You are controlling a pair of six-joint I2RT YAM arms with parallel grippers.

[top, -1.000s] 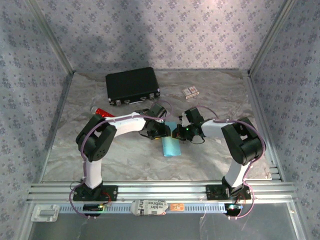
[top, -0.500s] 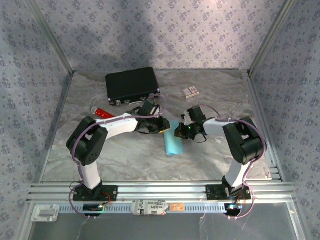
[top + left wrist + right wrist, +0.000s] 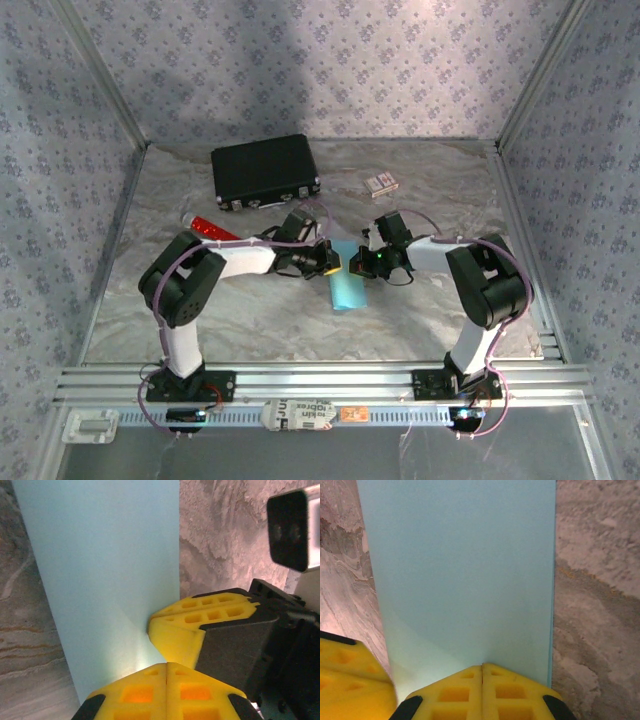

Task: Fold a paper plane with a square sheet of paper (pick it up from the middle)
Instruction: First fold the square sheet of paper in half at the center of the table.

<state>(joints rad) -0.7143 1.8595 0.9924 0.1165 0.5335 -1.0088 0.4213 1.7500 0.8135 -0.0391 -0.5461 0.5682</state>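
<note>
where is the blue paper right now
In the top view the sheet of paper is mid-table, a narrow strip with the left gripper and right gripper at its middle, nearer than the black case.

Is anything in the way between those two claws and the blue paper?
Nothing visible. The left gripper and right gripper are both shut at the paper's middle, side by side. The black case, card box and red tube lie farther back, apart from it.
</note>
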